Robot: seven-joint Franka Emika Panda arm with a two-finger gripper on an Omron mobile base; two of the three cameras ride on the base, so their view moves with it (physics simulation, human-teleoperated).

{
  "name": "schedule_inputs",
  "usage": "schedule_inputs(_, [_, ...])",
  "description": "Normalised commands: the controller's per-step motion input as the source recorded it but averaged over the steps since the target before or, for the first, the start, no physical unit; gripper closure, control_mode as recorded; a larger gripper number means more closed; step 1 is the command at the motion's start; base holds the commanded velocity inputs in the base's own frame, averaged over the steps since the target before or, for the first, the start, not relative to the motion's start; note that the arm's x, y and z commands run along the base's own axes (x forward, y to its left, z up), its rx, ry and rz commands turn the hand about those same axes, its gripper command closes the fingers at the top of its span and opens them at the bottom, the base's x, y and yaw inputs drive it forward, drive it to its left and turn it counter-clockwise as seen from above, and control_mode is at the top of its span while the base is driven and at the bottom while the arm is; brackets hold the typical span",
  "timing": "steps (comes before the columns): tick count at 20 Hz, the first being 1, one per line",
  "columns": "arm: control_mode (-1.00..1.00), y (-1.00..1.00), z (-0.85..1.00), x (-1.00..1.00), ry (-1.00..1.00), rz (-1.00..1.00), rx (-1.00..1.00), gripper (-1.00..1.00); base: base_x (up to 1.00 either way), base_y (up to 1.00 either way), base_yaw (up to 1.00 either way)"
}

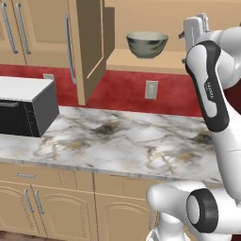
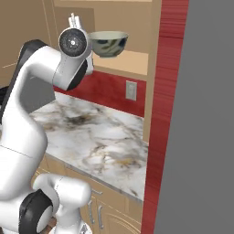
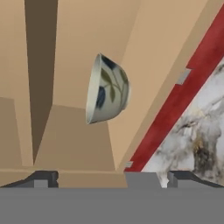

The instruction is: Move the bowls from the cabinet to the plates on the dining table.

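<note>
The robot's white arm reached up toward the open wall cabinet (image 1: 141,61), its claw (image 3: 113,177) spread wide and holding nothing — the two dark fingertips (image 3: 43,178) stood far apart at the bottom of the hand view, with only the shelf edge between them. Straight ahead of the claw, and clear of it, sat the grey-green bowl (image 3: 107,89) with its dark leaf markings and pale inside, upright on the tan shelf. In the hand view the bowl appeared turned on its side because the hand itself was rolled. From the left base view the bowl (image 1: 147,44) stood just to the left of the raised hand, near the shelf's front edge; from the right base view it (image 2: 108,43) showed just beyond the wrist, partly behind it.

To the claw's left hung the open cabinet door (image 1: 89,47) with its long silver bar handle (image 1: 69,47). Below the claw ran a red backsplash carrying a wall outlet (image 1: 151,89), and beneath that the marble desk (image 1: 122,141), white with grey and gold veining, over tan drawer fronts. Far off to the claw's left a grey-and-black microwave (image 1: 23,106) rested on the desk.
</note>
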Motion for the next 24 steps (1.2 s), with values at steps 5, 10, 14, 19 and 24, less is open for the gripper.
schedule_inputs(5, [-1.0, -0.03, -0.01, 0.3, -0.01, 0.02, 0.0, -1.0, 0.0, 0.0, 0.0])
schedule_inputs(10, [-1.0, -0.01, -0.01, 0.29, -0.03, 0.01, -0.01, -1.0, 0.0, 0.0, 0.0])
schedule_inputs(14, [-1.0, 0.0, -0.06, 0.24, -0.03, 0.01, -0.01, -1.0, 0.0, 0.0, 0.0])
schedule_inputs(19, [-1.0, -0.05, -0.01, 0.27, -0.02, 0.0, -0.01, -1.0, 0.0, 0.0, 0.0])
schedule_inputs(24, [-1.0, -0.04, -0.01, 0.31, 0.0, 0.0, 0.0, -1.0, 0.0, 0.0, 0.0])
